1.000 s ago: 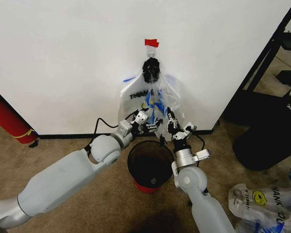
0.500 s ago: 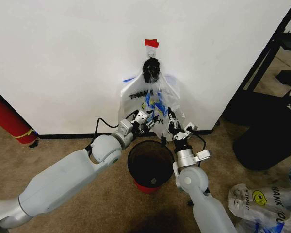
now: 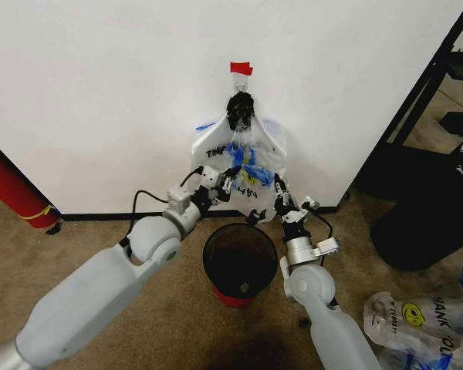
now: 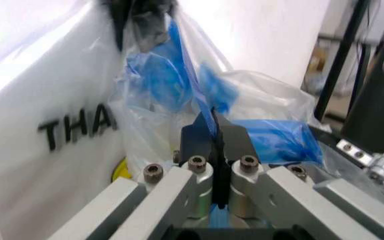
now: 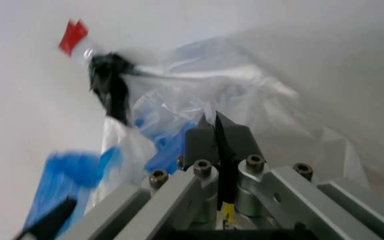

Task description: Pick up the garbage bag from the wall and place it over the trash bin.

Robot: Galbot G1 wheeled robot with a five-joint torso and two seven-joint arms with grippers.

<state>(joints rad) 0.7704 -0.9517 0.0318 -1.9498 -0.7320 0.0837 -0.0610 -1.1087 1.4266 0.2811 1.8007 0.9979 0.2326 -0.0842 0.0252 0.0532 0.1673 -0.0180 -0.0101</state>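
Note:
The garbage bag (image 3: 243,154) hangs bunched from a clear hook (image 3: 240,110) on the white wall (image 3: 100,92), under a red tape piece (image 3: 241,68). My left gripper (image 3: 227,176) is shut on the bag's blue-trimmed lower edge (image 4: 205,107), holding it raised at the left. My right gripper (image 3: 282,202) pinches the bag's lower right edge, and its black fingers (image 5: 229,137) are closed on thin film. The black mesh trash bin (image 3: 239,262) with a red base stands on the carpet just below both grippers, its mouth uncovered.
A red cylinder (image 3: 11,189) leans at the wall's left. A black rack (image 3: 447,77) and a dark bulky object (image 3: 424,216) stand to the right. Spare printed bags (image 3: 417,316) lie on the carpet at the right. A black cable (image 3: 150,196) loops beside each of my wrists.
Only the left gripper has risen. The left moved up and left, gathering the bag higher against the wall. The bin has not moved.

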